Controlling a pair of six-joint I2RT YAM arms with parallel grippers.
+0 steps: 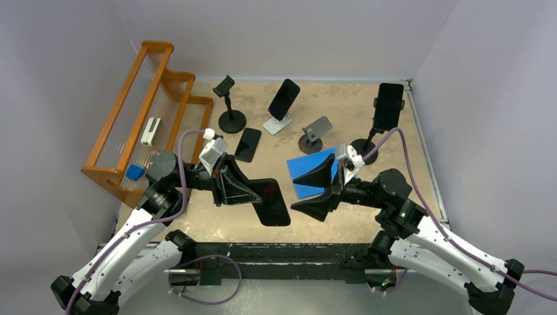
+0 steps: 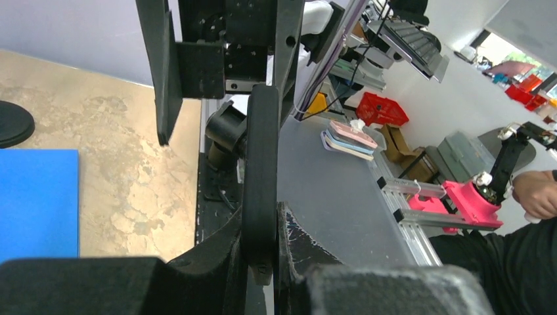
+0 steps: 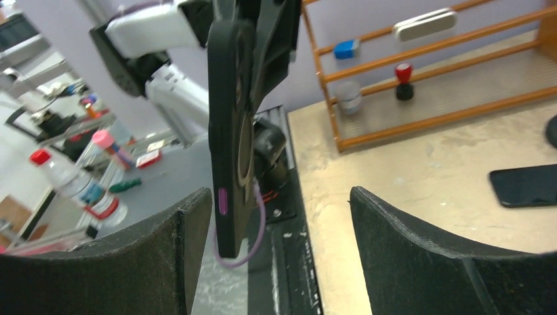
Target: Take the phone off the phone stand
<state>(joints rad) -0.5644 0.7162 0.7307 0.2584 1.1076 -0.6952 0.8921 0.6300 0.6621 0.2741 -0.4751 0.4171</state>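
- The phone (image 1: 274, 205) is off every stand. It hangs in the air over the near part of the tabletop (image 1: 341, 98), between the two arms.
- The left pincer (image 1: 253, 192) pinches it by one long side across its flat faces. The rest of the body juts out free toward the other arm, probably so that it can be passed over or laid down.
- The right pincer (image 1: 295, 192) is spread wide and faces the phone. In its own view the phone's free side sits just beside one finger (image 3: 131, 262) and well apart from the other. I cannot tell whether that finger touches it.
- A blue mat (image 1: 303, 184) lies flat under the right pincer, just beside the phone. It looks like the likely place to set the phone down.
- The tabletop's near edge runs close below the phone, so there is little room that way. The open room is to the right and back, over the mat.
- Farther back stand two loaded stands (image 1: 276, 125) (image 1: 363, 147) and two bare stands (image 1: 231, 121) (image 1: 316, 131). A flat phone (image 1: 247, 144) lies between them and the left pincer. All are well apart from both pincers.
- A rack (image 1: 125, 128) lines the left side and limits any swing of the left arm that way.
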